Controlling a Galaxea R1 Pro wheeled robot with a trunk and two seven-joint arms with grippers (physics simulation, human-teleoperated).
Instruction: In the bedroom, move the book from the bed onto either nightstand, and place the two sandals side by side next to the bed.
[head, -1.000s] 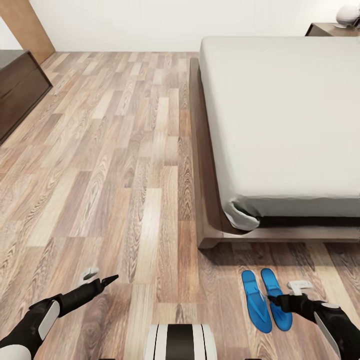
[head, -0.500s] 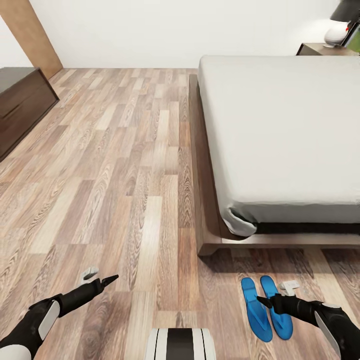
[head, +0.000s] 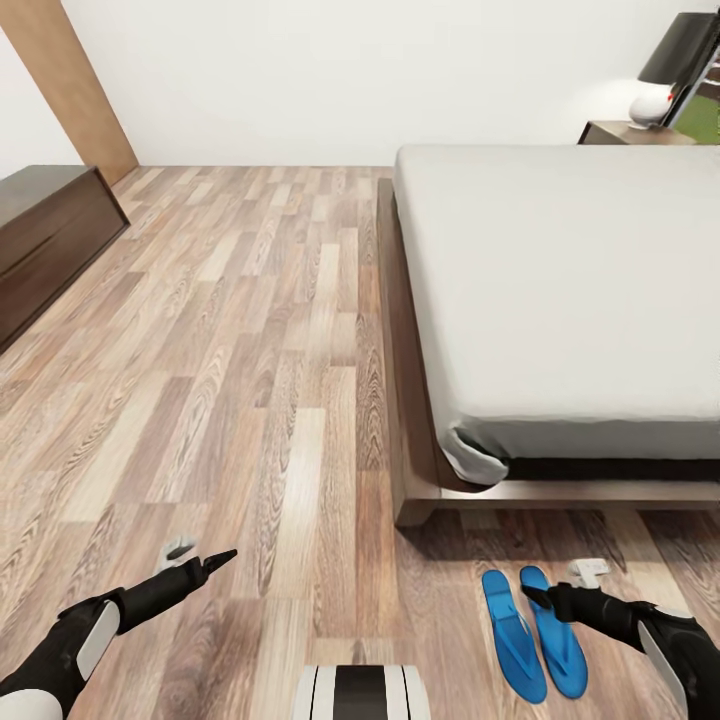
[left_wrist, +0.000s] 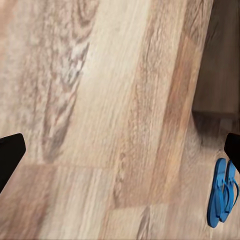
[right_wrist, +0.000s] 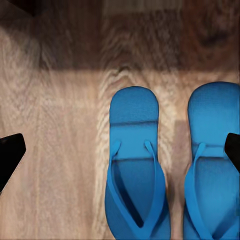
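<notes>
right pincer (head: 535, 598) spread, empty, above the sandals (head: 532, 630) | left pincer (head: 215, 560) spread over bare floor (head: 250, 350) | sandals side by side at 5 o'clock, near the bed (head: 560, 290) foot | book unseen | judgement: scan mattress next, lift arms clear

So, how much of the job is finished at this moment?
Done, it seems: the two bright-blue flip-flop sandals lie side by side on the wood-plank floor, just beyond the foot of the low grey-mattress bed. In hand: nothing; the right gripper hovers open above them, the left gripper is open too. Left: the book, which I cannot see on the visible mattress.
</notes>
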